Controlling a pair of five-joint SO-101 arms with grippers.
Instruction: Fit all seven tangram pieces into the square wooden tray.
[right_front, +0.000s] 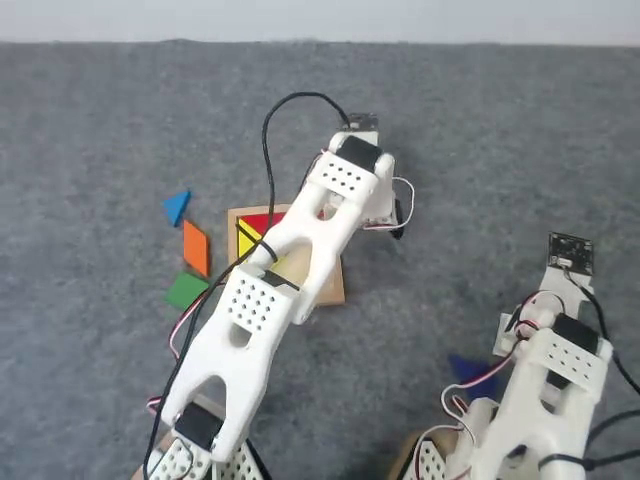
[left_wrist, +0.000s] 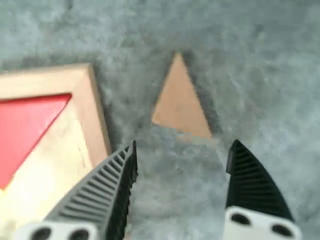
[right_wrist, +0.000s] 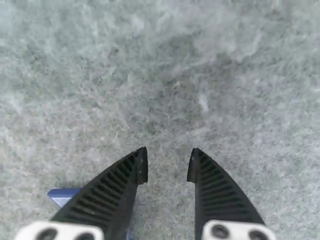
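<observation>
"Near the middle of the grey desk (right_front: 100, 120), which item is located?" the operator asks.

"The square wooden tray (right_front: 332, 285). A red piece (right_front: 262, 220) and a yellow piece (right_front: 247, 240) lie inside it, touching each other. The left arm (right_front: 290, 270) extends across the tray and covers most of its interior."

"Which pieces lie outside the tray?"

"Three lie in a column just beside the tray in the high view: a blue triangle (right_front: 177, 206), an orange parallelogram (right_front: 196, 247) and a green square (right_front: 185, 290). A dark blue piece (right_front: 465, 368) lies well apart from the tray, close to the right arm. A tan triangle (left_wrist: 181, 100) lies flat on the desk near the outer wall of the tray (left_wrist: 95, 110), with a strip of desk between them."

"State the condition of the left gripper (left_wrist: 184, 150)."

"Its jaws are spread wide and hold nothing. The fingertips stand just short of the base of the tan triangle. The red piece (left_wrist: 30, 125) is visible inside the tray to one side."

"State the condition of the right gripper (right_wrist: 167, 157)."

"Its jaws are parted with a narrow gap and hold nothing. Bare desk lies under the gap. A corner of the dark blue piece (right_wrist: 62, 195) shows beside one finger (right_wrist: 115, 195)."
</observation>
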